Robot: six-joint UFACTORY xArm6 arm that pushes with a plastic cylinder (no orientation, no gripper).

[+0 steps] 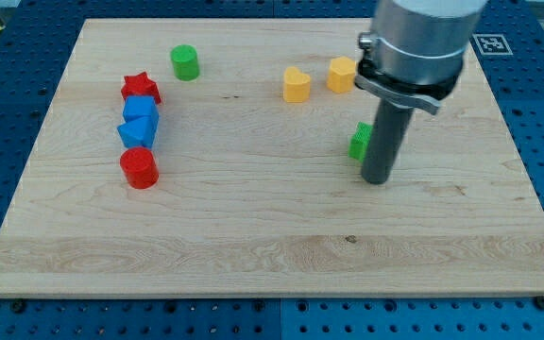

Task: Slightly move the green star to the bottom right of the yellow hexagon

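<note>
The green star [359,142] lies on the wooden board, right of centre, mostly hidden behind my rod. My tip [377,179] rests on the board just below and right of the star, touching or nearly touching it. The yellow hexagon [341,74] sits near the view's top, above and slightly left of the star. A yellow heart-shaped block [297,85] lies just left of the hexagon.
A green cylinder [185,62] is at the top left. A column at the left holds a red star [141,90], a blue cube [141,110], a blue block [136,132] and a red cylinder [140,168]. The board's right edge [522,170] lies beyond my rod.
</note>
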